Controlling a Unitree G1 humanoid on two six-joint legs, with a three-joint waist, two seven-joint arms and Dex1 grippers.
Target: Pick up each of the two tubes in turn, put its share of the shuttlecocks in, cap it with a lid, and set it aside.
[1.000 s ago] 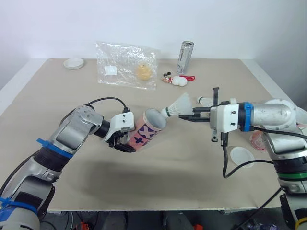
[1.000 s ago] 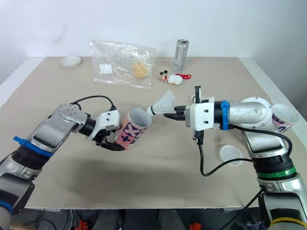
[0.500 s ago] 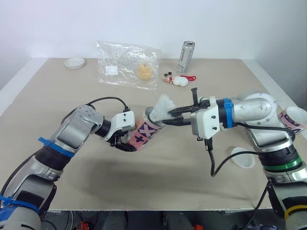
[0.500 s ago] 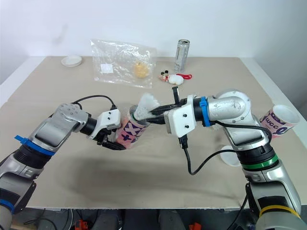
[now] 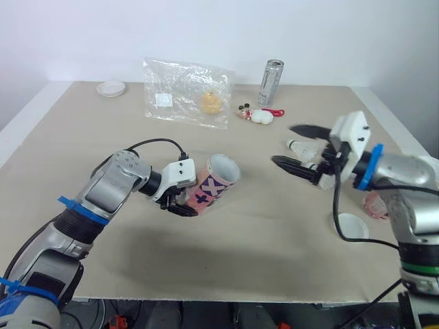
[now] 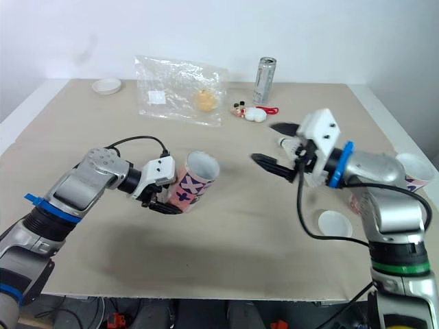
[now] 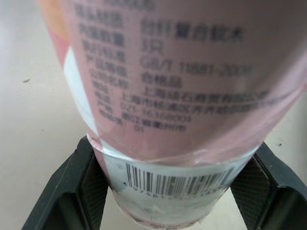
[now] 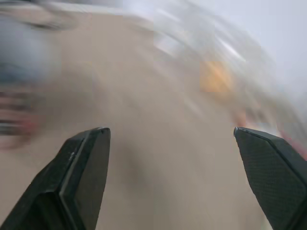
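Two black fingers (image 7: 72,191) are clamped on the base of the pink tube (image 5: 209,186), which is held tilted in the left jaws, mouth raised. The right jaws are spread wide and empty, and a shuttlecock (image 5: 296,145) is seen on the tabletop (image 5: 260,240) close by them.
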